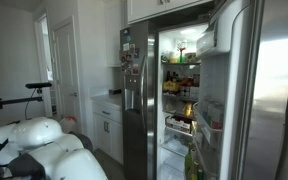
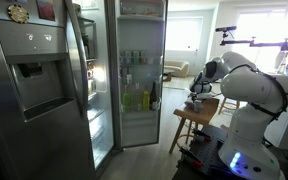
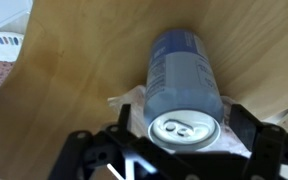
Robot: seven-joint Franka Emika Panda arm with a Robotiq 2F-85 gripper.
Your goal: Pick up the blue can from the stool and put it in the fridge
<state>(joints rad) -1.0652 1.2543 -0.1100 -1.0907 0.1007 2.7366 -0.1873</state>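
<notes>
Wooden stool (image 3: 74, 70) fills the wrist view, and the blue can (image 3: 184, 75) seems to stand on it, lid end toward us, right between the wide-open jaws of the gripper (image 3: 184, 128). Best to centre up, squeeze across the body, lift straight, then head for the open fridge (image 2: 34, 110).

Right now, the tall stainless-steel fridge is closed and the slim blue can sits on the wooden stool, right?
No: the tall stainless-steel fridge stands open, as both exterior views show. The slim blue can does sit on the wooden stool.
</notes>
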